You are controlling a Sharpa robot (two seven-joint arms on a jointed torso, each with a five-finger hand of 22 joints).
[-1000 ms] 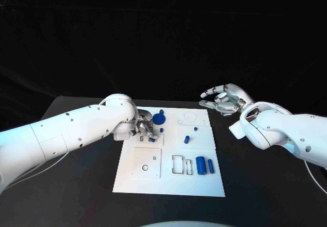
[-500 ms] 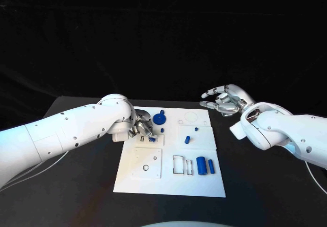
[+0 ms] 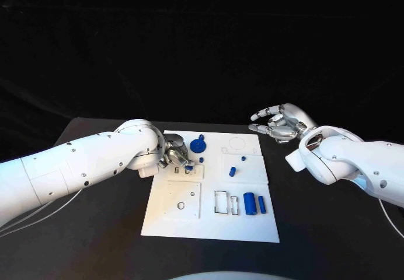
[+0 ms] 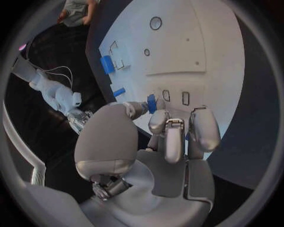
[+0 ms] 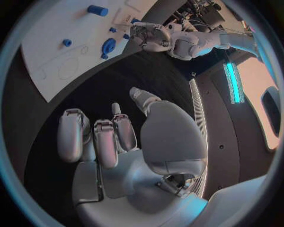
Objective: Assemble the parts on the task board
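- Lab test cell: my black table [image 3: 101, 233] against a black backdrop [image 3: 202, 58].
- White task board [image 3: 211, 227] laid out as a bench fixture.
- Equipment rack [image 5: 204, 9], cyan light strip [image 5: 232, 82] alongside.

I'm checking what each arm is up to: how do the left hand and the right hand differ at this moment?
The left hand is down on the task board, fingers curled onto a small blue part; the right hand is off the board, beyond its far right corner. The left hand touches a part; the right hand holds nothing, its fingers loosely apart. Both are silver hands on white arms.
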